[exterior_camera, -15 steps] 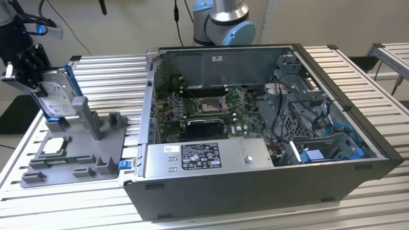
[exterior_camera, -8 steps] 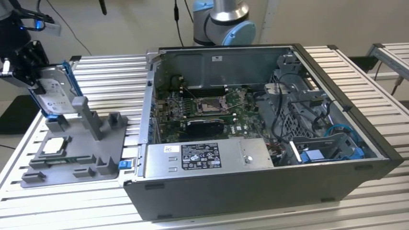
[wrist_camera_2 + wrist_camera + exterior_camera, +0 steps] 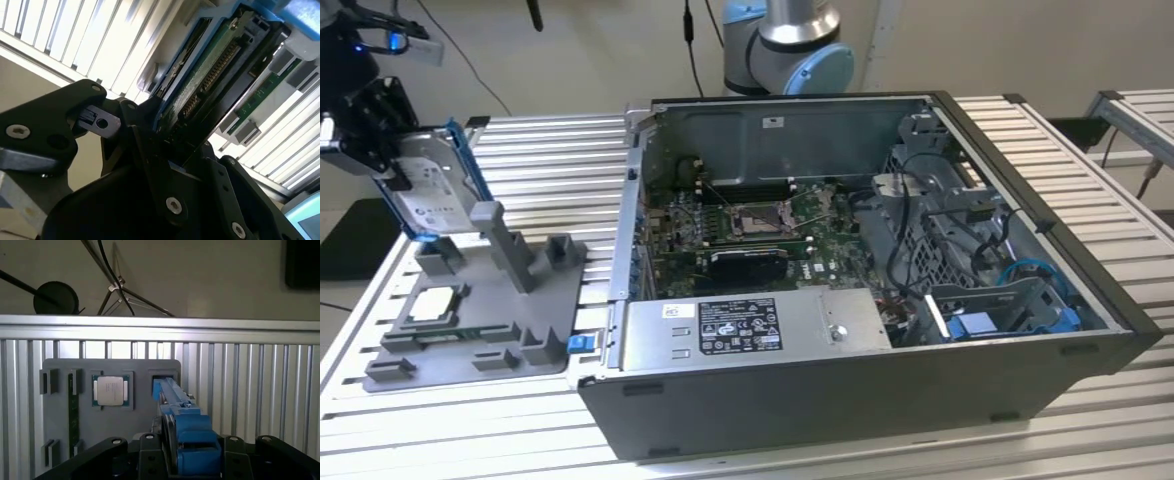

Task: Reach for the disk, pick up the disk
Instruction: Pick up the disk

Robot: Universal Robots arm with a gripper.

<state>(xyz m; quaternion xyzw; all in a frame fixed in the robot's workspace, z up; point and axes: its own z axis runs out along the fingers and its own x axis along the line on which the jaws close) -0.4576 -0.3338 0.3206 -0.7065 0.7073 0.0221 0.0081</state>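
pincer clamped on the disk, right at its slot in the tray

closest to my lens in both wrist views is the black linkage of the gripper (image 3: 192,452). its two fingers are pressed onto the disk (image 3: 186,432), one on each flat face. that's the sensible hold, i'd say: the drive stands on edge, so its broad sides are what the fingers can squeeze. the blue bracket (image 3: 172,397) runs away from me along the edge. in the second wrist view i'm looking at the green board and connector row, wedged between the fingers.

in the exterior view the disk is upright at the exterior view's left, label side showing. its lower corner is right at the slot posts of the grey tray (image 3: 480,312). i can't tell whether it hangs clear of the slot or rests in it. my read: grasp made, lift not proven.

further out on the tray, the square chip (image 3: 110,390) lies in its pocket with a memory stick (image 3: 73,410) beside it, both apart from the fingers. the pockets look meant to keep each part where it can be reached. beyond sits the open computer case (image 3: 854,405) on the slatted table (image 3: 547,150).
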